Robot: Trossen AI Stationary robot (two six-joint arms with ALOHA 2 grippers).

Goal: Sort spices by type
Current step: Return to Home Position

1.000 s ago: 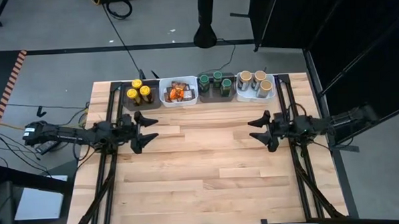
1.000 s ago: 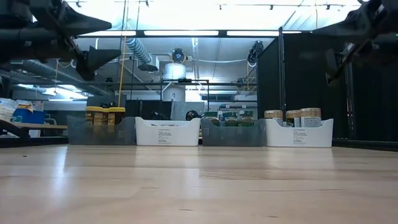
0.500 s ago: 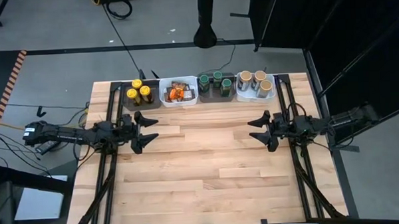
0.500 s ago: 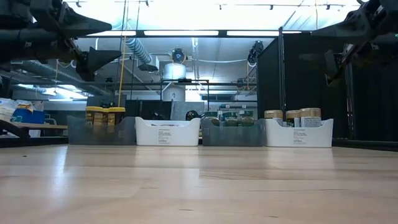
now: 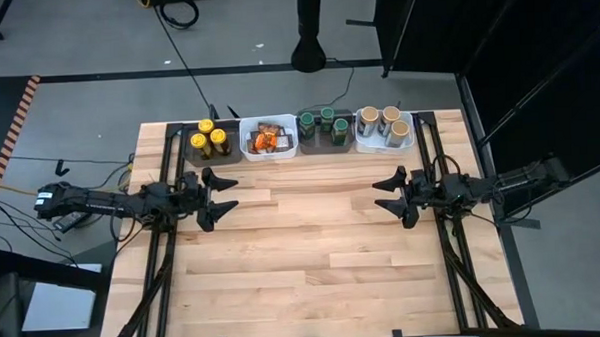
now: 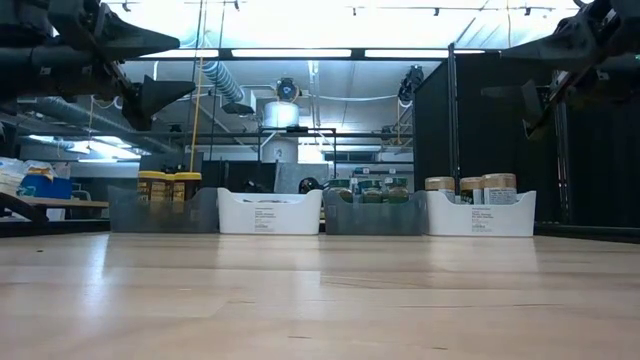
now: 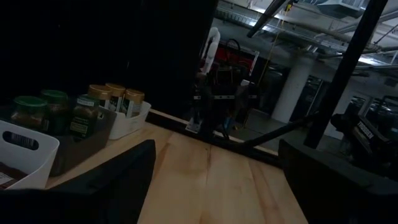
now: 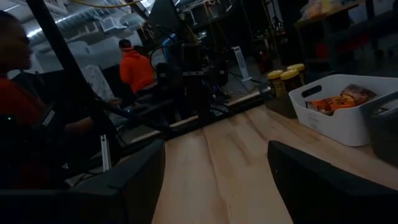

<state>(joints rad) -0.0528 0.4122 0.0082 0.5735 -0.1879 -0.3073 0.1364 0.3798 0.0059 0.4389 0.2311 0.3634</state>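
- From above: the left gripper [image 5: 221, 194] hangs over the left side of the table [image 5: 313, 253], and the right gripper [image 5: 390, 196] hangs over the right side. Both claws are spread wide and have nothing in them.
- From above, four bins sit in a row at the far edge. The yellow-lid jars [image 5: 211, 139] are in the left dark bin [image 5: 215, 160]. The orange packets [image 5: 267, 141] are in the left white bin [image 5: 247, 150]. The green-lid jars [image 5: 326, 123] are in the right dark bin [image 5: 326, 149]. The tan-lid jars [image 5: 381, 120] are in the right white bin [image 5: 384, 148].
- From table height: the bins stand side by side at the back (jar tops poke up over the walls). Both grippers are up in the air, well apart from the bins.
- Left wrist: its two fingers [image 7: 118, 180] are far apart and hold nothing. The green-lid and tan-lid jars show in their bins.
- Right wrist: its fingers [image 8: 137, 180] are far apart and hold nothing. The yellow-lid jars and orange packets show in their bins. A person in an orange top [image 8: 137, 70] is in the room behind.
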